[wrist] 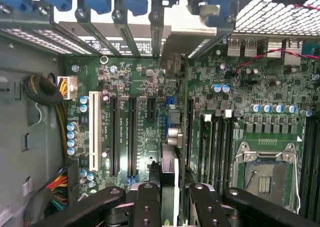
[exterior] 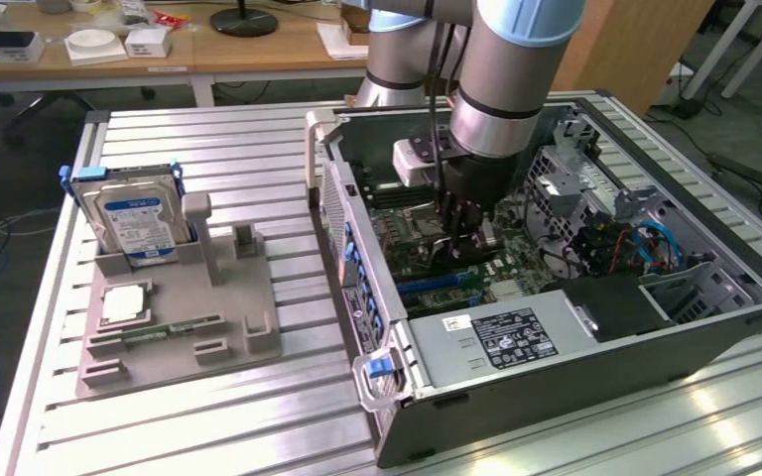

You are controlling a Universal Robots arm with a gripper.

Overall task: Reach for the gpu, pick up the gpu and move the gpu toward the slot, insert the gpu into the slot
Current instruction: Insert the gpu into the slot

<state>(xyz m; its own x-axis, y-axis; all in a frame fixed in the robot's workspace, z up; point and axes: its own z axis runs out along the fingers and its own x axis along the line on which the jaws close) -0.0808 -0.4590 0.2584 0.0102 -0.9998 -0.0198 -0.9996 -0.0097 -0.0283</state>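
gpu [wrist: 170,169] is seen edge-on here, so only a thin grey-and-green sliver is shown. It's clamped between the black metal fingers [wrist: 145,207] of the end effector [wrist: 172,199], down inside the open PC case [exterior: 527,397] and right over the green motherboard [wrist: 145,87]. Whether it's seated yet can't be told tbh. Four expansion slots can be counted beside it: one white plastic, three black. On the ribbed aluminium tabletop [exterior: 222,426] one grey moulded holder [exterior: 242,297] is parked, with one boxy silver hard drive [exterior: 136,218] stood upright and one narrow memory stick [exterior: 176,328] laid flat.
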